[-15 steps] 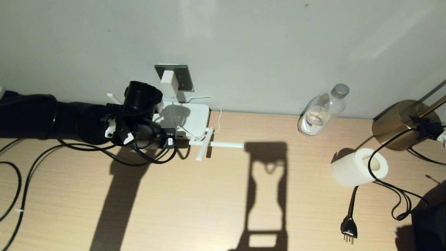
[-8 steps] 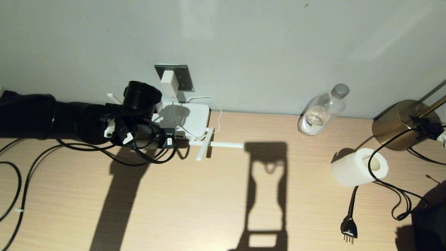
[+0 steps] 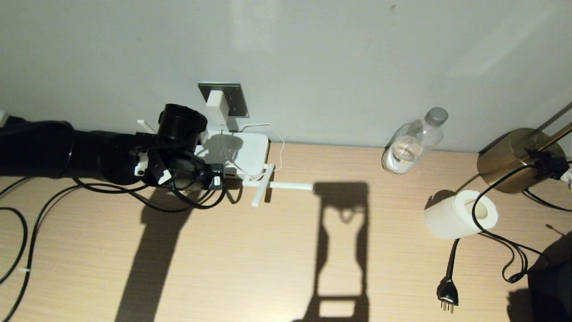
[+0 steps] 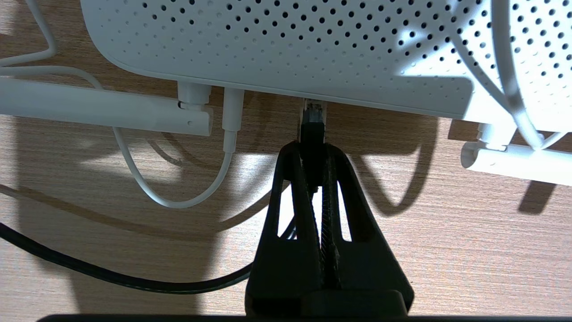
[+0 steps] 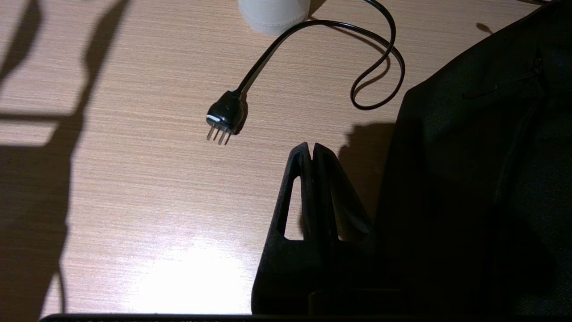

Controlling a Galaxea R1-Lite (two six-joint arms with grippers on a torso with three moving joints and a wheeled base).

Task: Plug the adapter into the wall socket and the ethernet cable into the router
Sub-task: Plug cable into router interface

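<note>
Nothing moved, ethernet cable (image 4: 312,129) pointing into router (image 4: 286,49)

Adapter (image 3: 217,107) in wall socket (image 3: 236,99) above router (image 3: 241,154)

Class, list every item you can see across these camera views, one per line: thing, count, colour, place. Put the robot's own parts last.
Flat white router with stick antennas: one, white, on the desk against the wall.
White adapter block: one, white, in the wall socket.
Brushed metal wall socket: one, grey, on the wall above the router.
Black ethernet cable: one, black, its connector at the router's port.
Clear plastic bottle: one, clear, by the wall.
Toilet paper roll: one, white, right side of the desk.
Black three-pin plug: one, black, lying loose near the front edge.
Brass lamp base: one, brass, far right.
Left gripper: one, black, shut on the ethernet cable.
Right gripper: one, black, shut, above the desk.
</note>
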